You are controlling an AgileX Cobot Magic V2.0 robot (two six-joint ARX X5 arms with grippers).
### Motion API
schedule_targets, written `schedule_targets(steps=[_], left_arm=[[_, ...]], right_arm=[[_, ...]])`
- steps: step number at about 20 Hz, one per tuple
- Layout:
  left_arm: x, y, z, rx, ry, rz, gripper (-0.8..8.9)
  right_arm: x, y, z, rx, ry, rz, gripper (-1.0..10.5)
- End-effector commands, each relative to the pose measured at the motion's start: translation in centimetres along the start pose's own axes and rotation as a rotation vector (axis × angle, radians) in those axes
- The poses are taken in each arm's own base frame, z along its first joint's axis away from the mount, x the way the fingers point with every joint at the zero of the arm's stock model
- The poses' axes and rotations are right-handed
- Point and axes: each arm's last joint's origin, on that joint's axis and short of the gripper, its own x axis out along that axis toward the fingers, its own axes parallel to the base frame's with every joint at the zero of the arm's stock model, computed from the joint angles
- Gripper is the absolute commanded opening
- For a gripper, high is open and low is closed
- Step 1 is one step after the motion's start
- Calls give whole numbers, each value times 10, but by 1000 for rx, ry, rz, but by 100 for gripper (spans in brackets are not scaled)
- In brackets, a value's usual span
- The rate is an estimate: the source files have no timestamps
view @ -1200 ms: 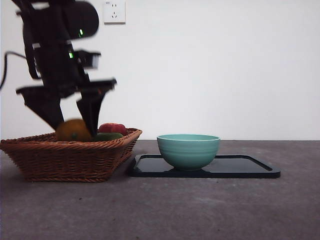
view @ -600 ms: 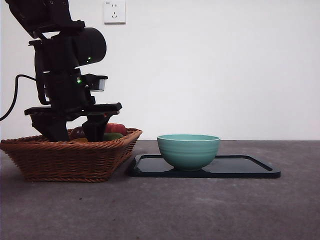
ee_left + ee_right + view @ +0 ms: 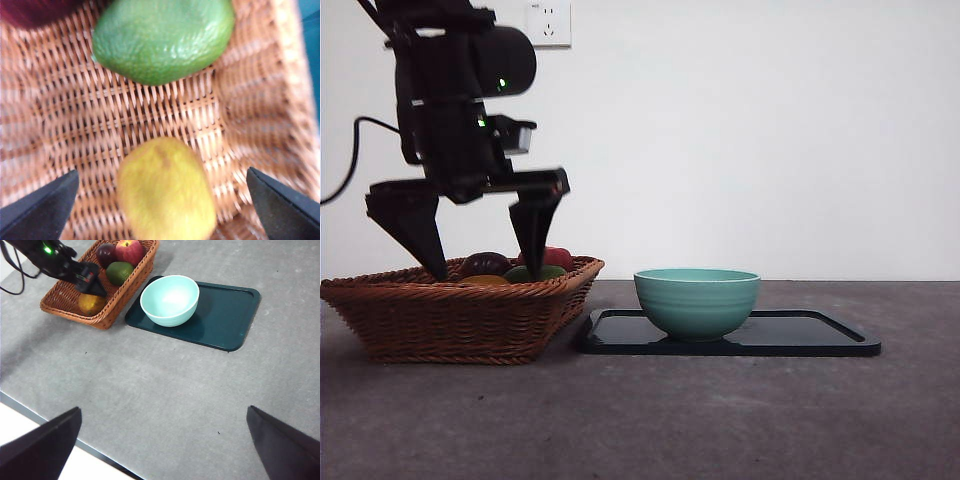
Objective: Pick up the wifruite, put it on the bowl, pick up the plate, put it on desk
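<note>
The dark grey table carries everything. On its left stands a brown wicker basket; just to the right of it lies a dark tray with the mint-green bowl standing at the tray's left end. The left claw hangs over the basket with its jaws spread wide and gripping nothing. The wifruite lies on the basket's woven floor between those jaws, no longer held, at the near end of the basket. Farther back in the basket sit a green fruit, a dark purple fruit and a red apple; the basket's right wall stands between the wifruite and the bowl. The right claw waits high above the near table, jaws wide apart and empty.
</note>
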Motion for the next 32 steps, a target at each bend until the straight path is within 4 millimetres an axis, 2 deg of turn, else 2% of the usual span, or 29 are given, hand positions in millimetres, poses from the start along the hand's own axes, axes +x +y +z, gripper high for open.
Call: schedule_targets(steps=[1,4,7,9,13,16,19,22,27,32], left_arm=[[-29,-2,2,44,-45,-56,572],[-70,0,-10,103,-68,-122,572],[-125,1,-26,130,-175,-277,572],[-164,5,-43,141,-276,-298,572],[-232,15,-93,209,-433,-350,571],[-268,21,-133,269,-533,-409,562],[-290,27,-168,309,-585,-458,562],[-302,33,-199,330,-596,-465,562],[-310,36,-219,372,-639,-479,562],[-313,37,-228,399,-650,-503,562]], right_arm=[[-2,1,2,13,-11,14,591],[-2,1,2,13,-11,14,591],[-1,1,2,16,-14,12,591],[-1,2,4,41,-29,24,591],[-2,6,13,66,-113,67,591],[-1,9,19,96,-155,92,590],[6,15,27,118,-171,105,590],[22,24,35,107,-118,107,590],[51,40,48,94,-32,133,590],[86,60,67,82,84,141,590]])
